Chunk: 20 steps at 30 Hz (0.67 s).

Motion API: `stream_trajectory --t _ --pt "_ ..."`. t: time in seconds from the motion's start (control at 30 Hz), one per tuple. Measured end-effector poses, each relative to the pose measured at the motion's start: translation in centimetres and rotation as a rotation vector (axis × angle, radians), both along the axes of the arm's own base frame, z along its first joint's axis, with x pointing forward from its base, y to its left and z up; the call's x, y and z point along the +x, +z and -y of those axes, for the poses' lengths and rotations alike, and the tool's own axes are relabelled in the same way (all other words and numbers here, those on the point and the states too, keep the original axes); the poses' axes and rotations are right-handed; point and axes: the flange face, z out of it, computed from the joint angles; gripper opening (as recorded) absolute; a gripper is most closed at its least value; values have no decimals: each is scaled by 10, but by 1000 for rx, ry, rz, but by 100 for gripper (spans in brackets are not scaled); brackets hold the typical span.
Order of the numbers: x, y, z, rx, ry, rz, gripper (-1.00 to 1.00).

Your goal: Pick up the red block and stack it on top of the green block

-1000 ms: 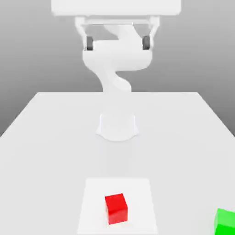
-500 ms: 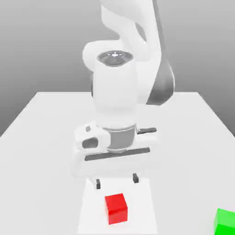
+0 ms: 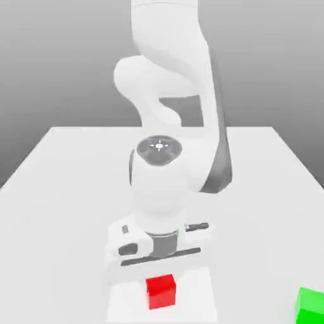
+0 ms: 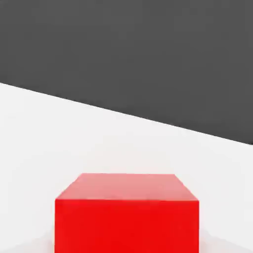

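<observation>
The red block [image 3: 161, 292] sits on a lighter square patch of the white table near the front of the exterior view. My gripper [image 3: 159, 274] has come down right over it, and the white hand covers the block's top rear edge. The gripper is shut on the red block, which still rests on the table. In the hand view the red block [image 4: 127, 212] looms close and centred. The green block [image 3: 310, 305] lies at the front corner on the exterior view's right, well apart from the hand.
The white table [image 3: 57, 190] stretches wide on both sides of the arm. The arm's thick white links [image 3: 166, 95] rise behind the hand over the table's middle. The lighter patch [image 3: 123, 307] lies under the red block.
The arm swung forward and dropped until the hand reached the red block. The jaws went from wide open to shut. Neither block has moved.
</observation>
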Motion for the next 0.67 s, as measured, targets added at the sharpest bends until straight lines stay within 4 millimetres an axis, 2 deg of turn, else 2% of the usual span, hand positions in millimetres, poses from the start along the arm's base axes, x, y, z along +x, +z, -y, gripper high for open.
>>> stream_trajectory --t 0.07,0.13,0.27,0.4,0.43,0.47,0.53,0.57,0.67 --pt "-1 23 0 1 1 0 -100" --pt "13 34 -30 0 108 -1 -100" --pt "38 49 -125 -3 410 -2 -100" --pt "42 62 -224 0 701 -2 -100" --pt "40 62 -249 1 771 -2 -100" --pt "39 53 -263 1 812 -2 -100" --pt "38 26 -274 2 842 -2 -100" --pt "38 13 -276 1 847 -1 100" --pt "38 13 -276 1 847 -1 100"
